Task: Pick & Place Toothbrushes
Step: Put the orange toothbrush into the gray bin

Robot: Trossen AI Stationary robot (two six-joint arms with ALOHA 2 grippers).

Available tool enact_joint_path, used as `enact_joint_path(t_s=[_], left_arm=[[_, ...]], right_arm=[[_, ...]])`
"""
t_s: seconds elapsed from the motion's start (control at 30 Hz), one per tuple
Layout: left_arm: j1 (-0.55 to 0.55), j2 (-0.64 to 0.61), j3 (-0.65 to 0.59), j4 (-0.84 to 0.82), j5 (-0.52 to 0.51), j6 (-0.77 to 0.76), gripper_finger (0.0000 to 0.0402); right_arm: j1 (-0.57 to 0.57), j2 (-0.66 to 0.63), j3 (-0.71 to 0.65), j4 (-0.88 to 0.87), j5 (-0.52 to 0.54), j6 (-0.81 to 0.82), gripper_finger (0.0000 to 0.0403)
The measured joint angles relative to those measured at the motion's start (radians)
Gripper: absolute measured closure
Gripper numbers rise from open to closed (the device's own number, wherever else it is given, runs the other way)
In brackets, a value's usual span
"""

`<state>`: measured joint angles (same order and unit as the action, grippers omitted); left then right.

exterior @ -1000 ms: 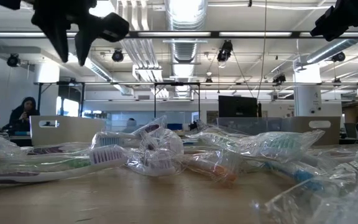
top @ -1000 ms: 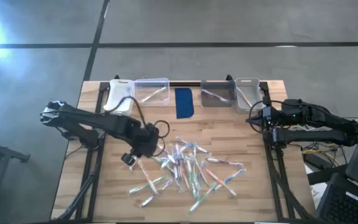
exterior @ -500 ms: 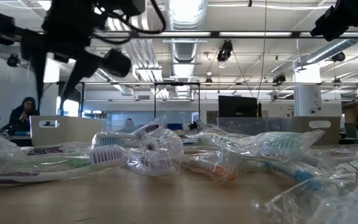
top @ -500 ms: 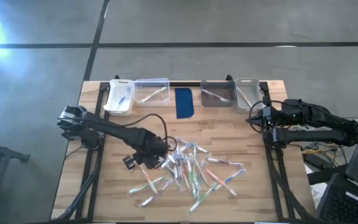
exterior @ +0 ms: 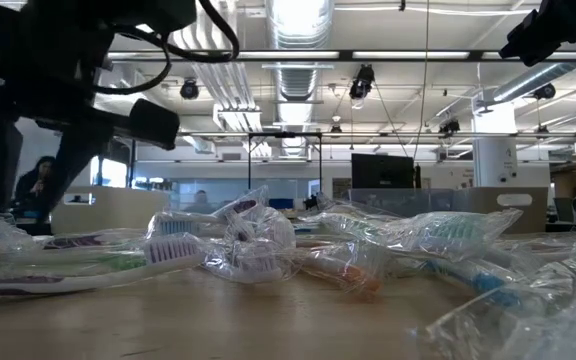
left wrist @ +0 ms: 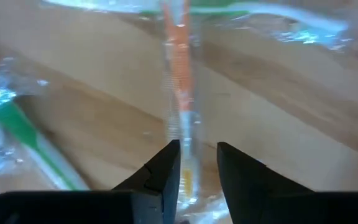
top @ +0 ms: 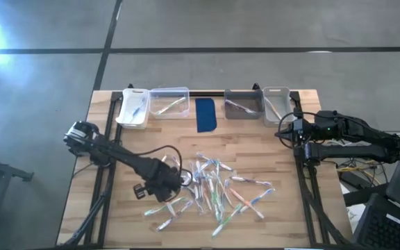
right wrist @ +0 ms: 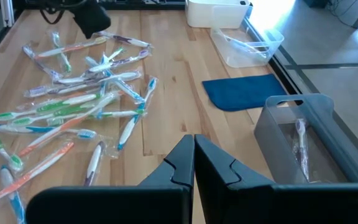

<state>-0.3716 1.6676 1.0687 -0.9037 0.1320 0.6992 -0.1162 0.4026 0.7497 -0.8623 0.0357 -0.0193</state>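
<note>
Toothbrushes (top: pixel 214 187) lie wrapped in a loose pile mid bench (top: pixel 269 208), a few more in bins (top: pixel 169 102) at the far edge. Left end effector (left wrist: pixel 197 180) is down at the pile's left side, fingers partly apart w/ an orange-handled brush (left wrist: pixel 179 68) between them, not clamped. Right end effector (right wrist: pixel 194 155) fully closed, empty, by bench's right edge

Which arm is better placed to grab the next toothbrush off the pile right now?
The left. Its gripper is down at the pile's edge, jaws open astride an orange wrapped toothbrush. The right gripper is shut, parked beside the bins.
</note>
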Motion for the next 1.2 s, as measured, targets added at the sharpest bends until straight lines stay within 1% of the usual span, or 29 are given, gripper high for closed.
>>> enact_joint_path(t_s=[0.1,0.33,0.67,0.8,0.97,1.0,1.2], left_arm=[[-0.003,0.0,-0.029,0.07,-0.038,-0.003,0.0291],[-0.004,0.002,-0.082,0.097,-0.039,-0.004,0.0291],[-0.003,-0.003,-0.153,0.19,-0.04,-0.004,0.0296],[-0.003,-0.003,-0.155,0.203,-0.044,0.003,0.0322],[-0.003,-0.002,-0.155,0.212,-0.051,0.004,0.0384],[-0.003,-0.002,-0.155,0.212,-0.051,0.004,0.039],[-0.004,-0.004,-0.149,0.207,-0.061,0.005,0.0395]], right_arm=[[0.0,0.0,0.0,0.0,0.0,0.0,0.0394],[0.0,0.0,0.0,0.0,0.0,0.0,0.0394],[0.0,0.0,0.0,0.0,0.0,0.0,0.0394],[0.0,0.0,0.0,0.0,0.0,0.0,0.0394],[0.0,0.0,0.0,0.0,0.0,0.0,0.0394],[0.0,0.0,0.0,0.0,0.0,0.0,0.0394],[0.0,0.0,0.0,0.0,0.0,0.0,0.0394]])
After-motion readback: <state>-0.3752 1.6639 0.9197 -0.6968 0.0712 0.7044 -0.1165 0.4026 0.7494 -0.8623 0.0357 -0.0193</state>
